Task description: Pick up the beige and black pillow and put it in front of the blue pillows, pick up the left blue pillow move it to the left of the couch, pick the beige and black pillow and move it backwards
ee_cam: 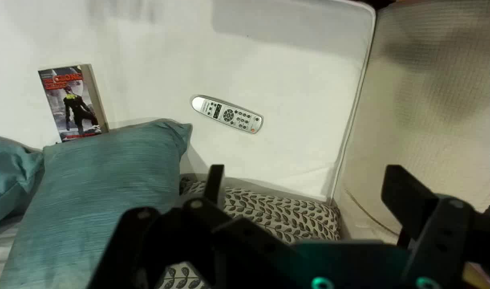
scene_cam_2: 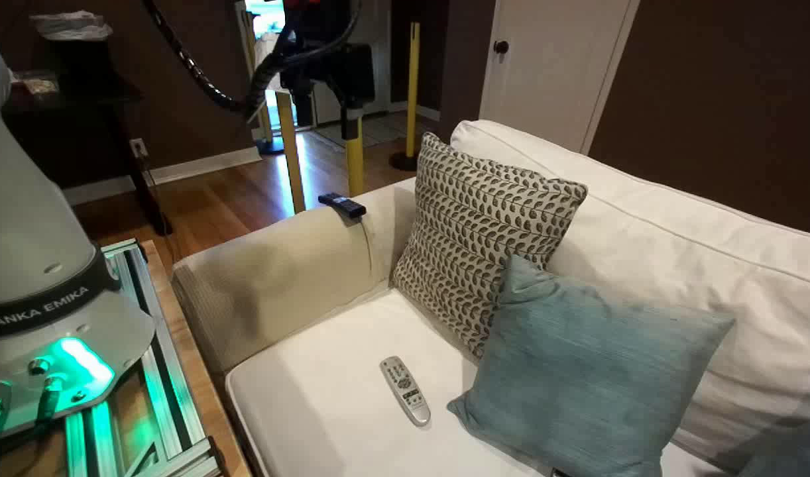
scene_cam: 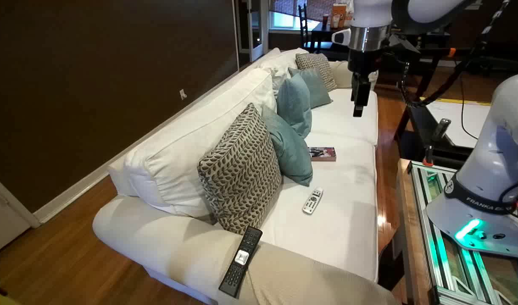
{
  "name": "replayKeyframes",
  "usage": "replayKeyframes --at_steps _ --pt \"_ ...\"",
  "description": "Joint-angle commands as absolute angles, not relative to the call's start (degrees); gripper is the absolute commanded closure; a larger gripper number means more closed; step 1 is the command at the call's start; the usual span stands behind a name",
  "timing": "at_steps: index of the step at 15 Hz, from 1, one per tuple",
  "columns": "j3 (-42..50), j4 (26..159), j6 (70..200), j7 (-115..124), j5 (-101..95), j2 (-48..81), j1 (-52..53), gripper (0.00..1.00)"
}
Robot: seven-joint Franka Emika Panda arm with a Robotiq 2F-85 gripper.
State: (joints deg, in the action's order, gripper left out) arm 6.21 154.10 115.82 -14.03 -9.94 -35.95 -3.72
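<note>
The beige and black pillow [scene_cam: 242,171] has a leaf pattern and leans on the back cushion beside the couch arm. It also shows in an exterior view [scene_cam_2: 484,232] and, partly hidden by the gripper, in the wrist view [ee_cam: 281,210]. A blue pillow [scene_cam: 289,146], apparently the left one, leans next to it, overlapping it in an exterior view [scene_cam_2: 597,377]; it also shows in the wrist view [ee_cam: 108,192]. Two more blue pillows [scene_cam: 295,103] [scene_cam: 316,87] stand farther along the couch [scene_cam: 339,186]. My gripper [ee_cam: 305,176] is open and empty, raised above the couch [scene_cam: 358,108] [scene_cam_2: 327,126].
A silver remote [ee_cam: 227,114] and a book [ee_cam: 72,102] lie on the seat. A black remote [scene_cam: 241,260] lies on the couch arm [scene_cam_2: 299,265]. Another patterned pillow [scene_cam: 320,67] leans at the far end. White back cushions [scene_cam: 178,161] line the couch.
</note>
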Motion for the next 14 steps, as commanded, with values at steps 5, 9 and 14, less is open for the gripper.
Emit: replayKeyframes --at_steps 5,9,14 --pt "6.4 154.0 115.7 -13.9 -10.0 -36.0 -3.5 0.00" --pt "9.0 152.4 117.8 -11.9 -6.5 -32.6 -4.6 0.00" --pt "13.1 150.6 131.4 -8.9 0.8 -25.2 -6.1 0.00"
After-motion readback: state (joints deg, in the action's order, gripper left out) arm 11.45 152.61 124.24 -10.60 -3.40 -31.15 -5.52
